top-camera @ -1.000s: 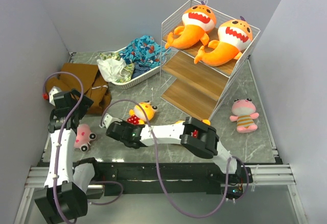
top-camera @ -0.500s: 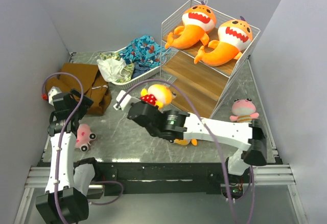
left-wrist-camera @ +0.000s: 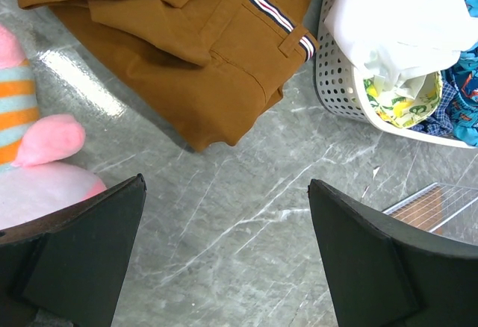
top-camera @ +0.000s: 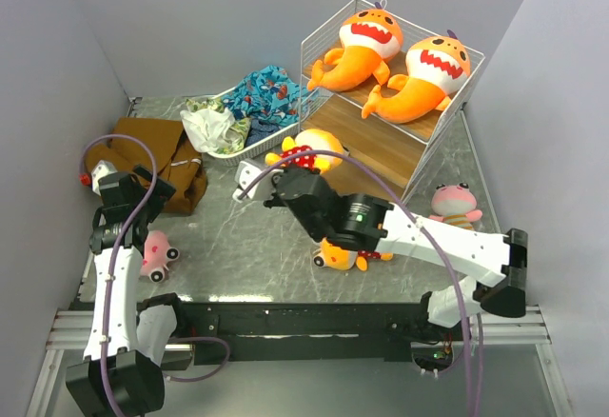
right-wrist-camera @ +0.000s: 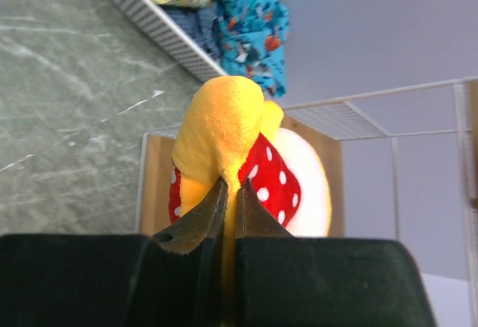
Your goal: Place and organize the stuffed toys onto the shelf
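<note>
The right fingers (right-wrist-camera: 196,222) pinch a yellow limb of the polka-dot doll (top-camera: 306,148), held up at the front-left corner of the shelf (top-camera: 371,150). Its long axis is roughly level, yellow head toward the planks, red dress toward the wrist. Well left of the shelf, the left fingers (left-wrist-camera: 82,245) hang spread wide over the table (left-wrist-camera: 224,215) beside a pink striped plush (left-wrist-camera: 30,155).

The grey marbled bench (top-camera: 247,246) carries brown trousers (top-camera: 157,150) at its far left corner and, beside them along the far edge, a white oval basket (top-camera: 249,150). A wire-grid shelf (top-camera: 371,141) stands at the far right corner, two orange shark plushes (top-camera: 362,46) lying side by side on its top tier. One pink striped plush (top-camera: 154,253) lies near the left edge, a second pink striped plush (top-camera: 455,212) near the right edge, and a yellow-headed doll (top-camera: 338,257) towards the near edge.
</note>
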Robot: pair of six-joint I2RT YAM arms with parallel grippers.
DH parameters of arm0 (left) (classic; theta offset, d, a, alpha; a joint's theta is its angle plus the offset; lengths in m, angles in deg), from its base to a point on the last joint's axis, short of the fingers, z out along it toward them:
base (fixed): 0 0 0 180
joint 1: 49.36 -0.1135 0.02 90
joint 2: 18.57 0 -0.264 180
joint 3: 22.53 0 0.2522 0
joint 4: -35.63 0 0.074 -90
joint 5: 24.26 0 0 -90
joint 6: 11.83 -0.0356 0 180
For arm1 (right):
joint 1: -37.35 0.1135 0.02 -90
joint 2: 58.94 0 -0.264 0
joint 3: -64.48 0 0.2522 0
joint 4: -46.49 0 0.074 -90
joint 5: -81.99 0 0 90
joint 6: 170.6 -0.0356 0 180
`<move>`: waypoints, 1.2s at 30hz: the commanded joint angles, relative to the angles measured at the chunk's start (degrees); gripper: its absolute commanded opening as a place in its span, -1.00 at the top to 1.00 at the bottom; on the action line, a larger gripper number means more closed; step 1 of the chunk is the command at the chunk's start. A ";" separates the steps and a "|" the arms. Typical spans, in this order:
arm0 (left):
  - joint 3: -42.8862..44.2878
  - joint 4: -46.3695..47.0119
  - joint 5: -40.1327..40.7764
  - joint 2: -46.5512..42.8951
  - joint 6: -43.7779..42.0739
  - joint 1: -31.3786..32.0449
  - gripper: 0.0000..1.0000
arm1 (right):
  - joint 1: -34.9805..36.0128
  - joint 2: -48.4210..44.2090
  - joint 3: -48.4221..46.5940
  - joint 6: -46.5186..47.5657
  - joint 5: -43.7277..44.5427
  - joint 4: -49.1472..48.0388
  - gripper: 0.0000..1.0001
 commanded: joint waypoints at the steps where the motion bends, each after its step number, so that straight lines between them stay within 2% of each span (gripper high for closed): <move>1: -0.04 1.71 -0.09 -1.36 -1.32 0.31 -0.93 | -2.76 -6.74 3.66 12.56 -1.50 -8.64 1.00; 18: -0.12 1.71 0.00 -1.36 -1.24 0.31 -0.93 | -3.81 -8.42 2.36 18.11 -2.73 -10.05 1.00; 36: -0.04 1.80 0.08 -1.10 -1.24 0.40 -0.93 | -3.90 -8.16 0.34 18.90 -3.87 -9.36 1.00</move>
